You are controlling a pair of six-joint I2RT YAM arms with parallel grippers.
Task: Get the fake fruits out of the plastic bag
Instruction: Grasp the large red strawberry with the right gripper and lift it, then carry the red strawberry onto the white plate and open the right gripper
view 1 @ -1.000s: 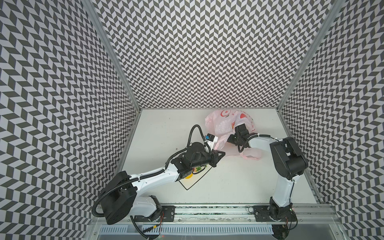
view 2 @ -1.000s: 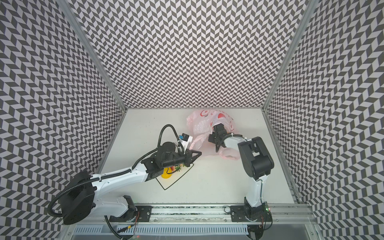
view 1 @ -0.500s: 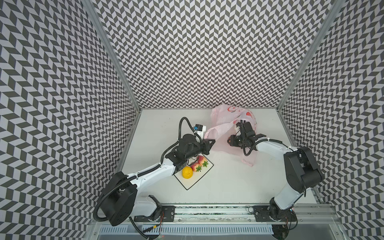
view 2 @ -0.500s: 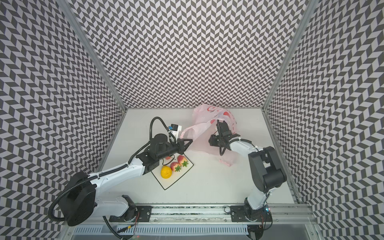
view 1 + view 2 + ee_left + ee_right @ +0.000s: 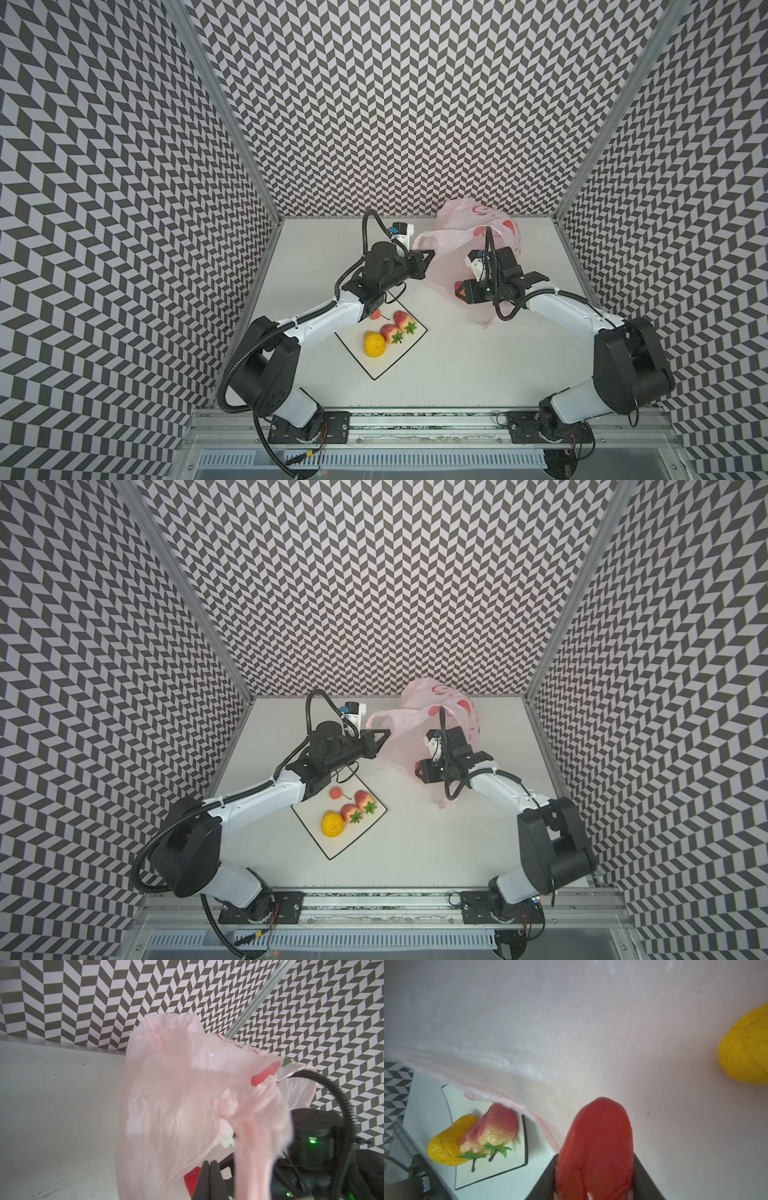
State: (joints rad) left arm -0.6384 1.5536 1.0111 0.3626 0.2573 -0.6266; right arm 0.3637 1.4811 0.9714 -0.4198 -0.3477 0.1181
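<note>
On the left of the tabletop [image 5: 457,374], a white plate [image 5: 397,357] carries four fake fruits [image 5: 390,333] already out of the bag. The left gripper [image 5: 428,254], clamped tight on the rim of the pink plastic bag [image 5: 457,245], lifts it, apparently to hold the mouth open. To the right, the right gripper [image 5: 596,1184], partly closed, grasps a smooth red fruit [image 5: 596,1142] just inside that mouth. A yellow fruit [image 5: 745,1049] lies deeper in the bag.
</note>
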